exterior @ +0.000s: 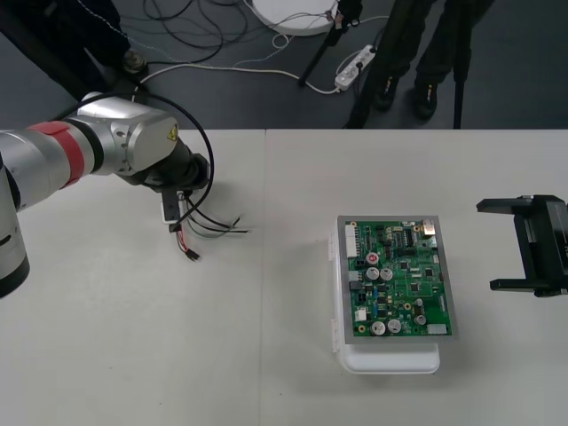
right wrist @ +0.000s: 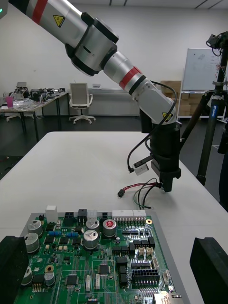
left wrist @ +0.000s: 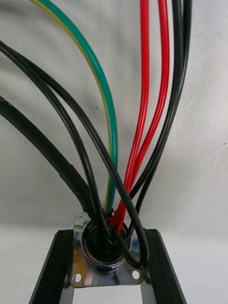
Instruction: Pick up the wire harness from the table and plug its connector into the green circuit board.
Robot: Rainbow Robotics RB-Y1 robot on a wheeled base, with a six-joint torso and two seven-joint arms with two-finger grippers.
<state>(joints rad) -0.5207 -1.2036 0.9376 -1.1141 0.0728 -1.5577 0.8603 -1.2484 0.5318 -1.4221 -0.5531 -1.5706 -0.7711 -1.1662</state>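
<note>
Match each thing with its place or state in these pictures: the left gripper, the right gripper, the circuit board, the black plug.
Things
1. left gripper
2. right gripper
3. circuit board
4. black plug

Places and states
A. sits on a white base on the table
B. open, waiting to the right of the board
C. shut on the metal socket
D. not plugged in, well to the left of the board

Pairs: 1-C, 2-B, 3-A, 4-D
</note>
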